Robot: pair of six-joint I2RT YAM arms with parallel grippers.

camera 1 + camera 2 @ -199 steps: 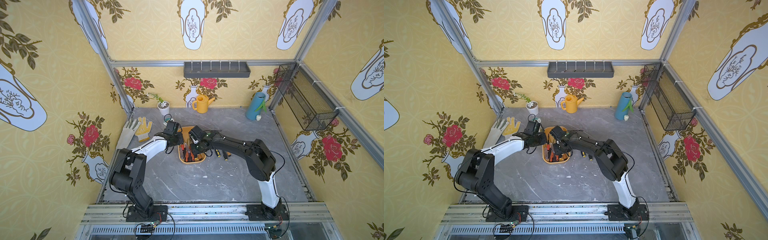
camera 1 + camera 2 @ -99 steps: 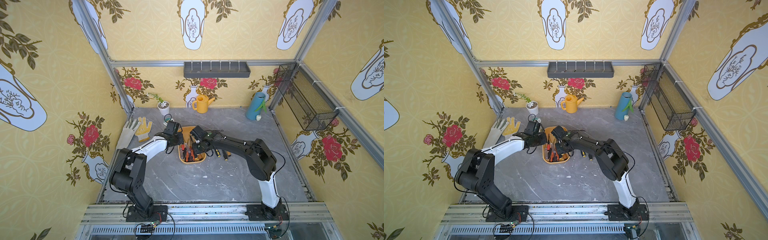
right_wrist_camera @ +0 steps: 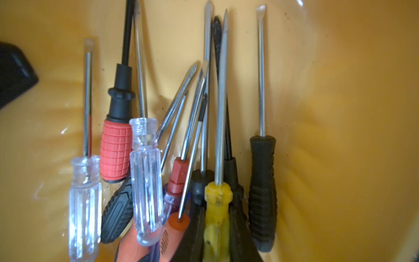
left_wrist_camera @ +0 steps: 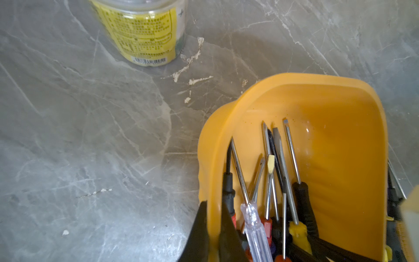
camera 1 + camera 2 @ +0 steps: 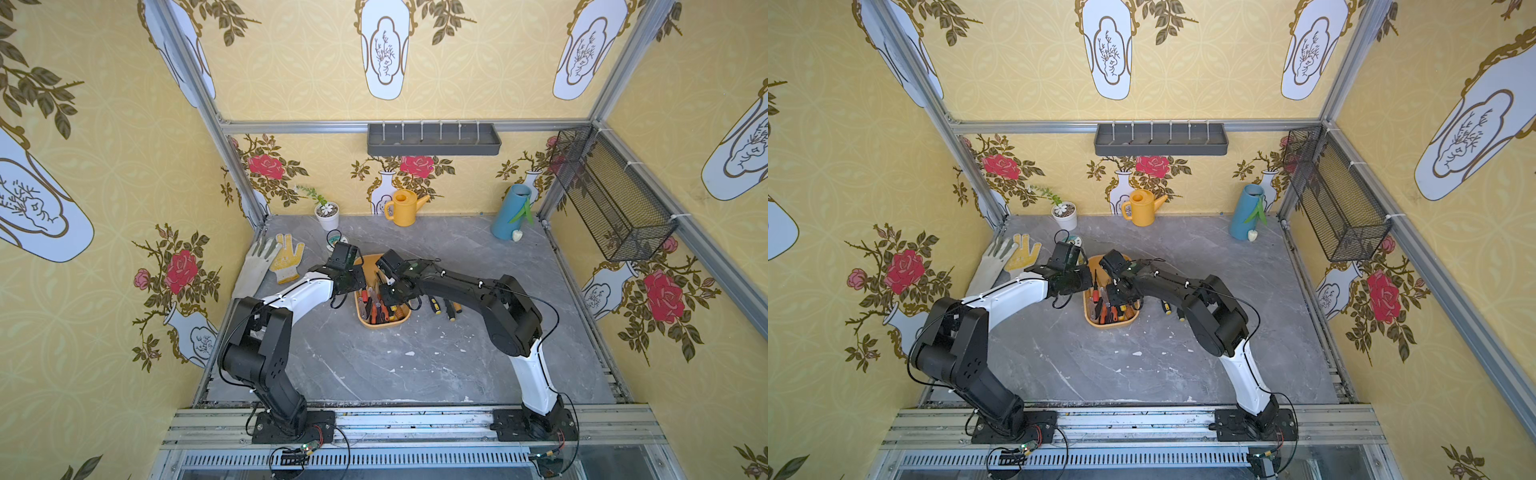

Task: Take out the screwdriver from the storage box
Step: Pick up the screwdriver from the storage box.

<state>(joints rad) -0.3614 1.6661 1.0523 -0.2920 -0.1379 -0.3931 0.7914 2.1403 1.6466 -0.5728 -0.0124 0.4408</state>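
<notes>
Yellow screwdriver (image 3: 217,195), handle end cut off, in right claw (image 3: 216,220)

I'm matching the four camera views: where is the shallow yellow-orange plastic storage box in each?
Both top views: yellow-orange storage box near the picture's centre.
Left wrist: its rounded end, left gripper clamped on its wall.
Right wrist: its inside fills the picture.
Shared landmark: the metal-shafted screwdrivers lying in it.
</notes>
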